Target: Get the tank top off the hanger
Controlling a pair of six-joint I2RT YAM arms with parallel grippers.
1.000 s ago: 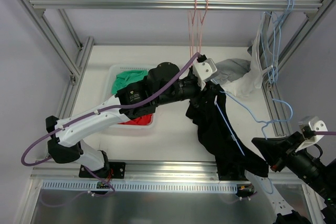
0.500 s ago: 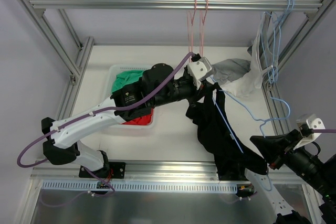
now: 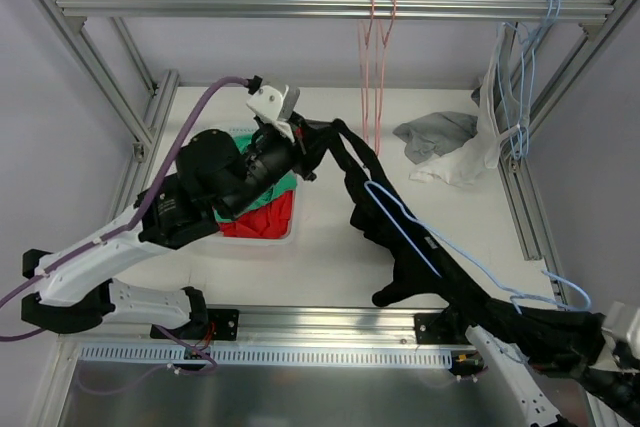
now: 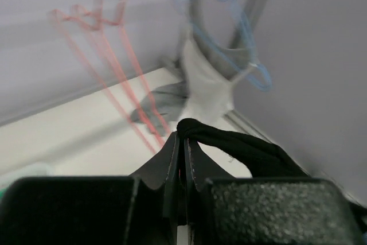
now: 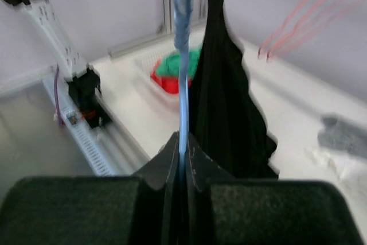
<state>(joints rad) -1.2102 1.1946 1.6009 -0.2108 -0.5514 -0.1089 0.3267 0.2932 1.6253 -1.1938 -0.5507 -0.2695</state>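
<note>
The black tank top [image 3: 420,247] is stretched in a long diagonal band above the table, from upper centre to lower right. My left gripper [image 3: 316,143] is shut on one of its straps [image 4: 241,148], which loops over the fingertips [image 4: 174,148] in the left wrist view. The light blue wire hanger [image 3: 400,230] is still threaded through the garment. My right gripper [image 5: 182,142] is shut on the hanger wire [image 5: 182,55], with the black cloth [image 5: 223,101] hanging just beside it. In the top view that gripper sits at the lower right corner, merging with the dark cloth.
A white bin [image 3: 255,235] of green and red clothes sits under the left arm. Pink hangers [image 3: 375,67] hang from the top rail, blue ones [image 3: 520,77] from the right frame. Grey and white garments [image 3: 440,142] lie at the back right.
My left gripper closed on the strap and pulled it back to the left. The right arm moved the hanger only a little, and the tank top is now stretched out.
</note>
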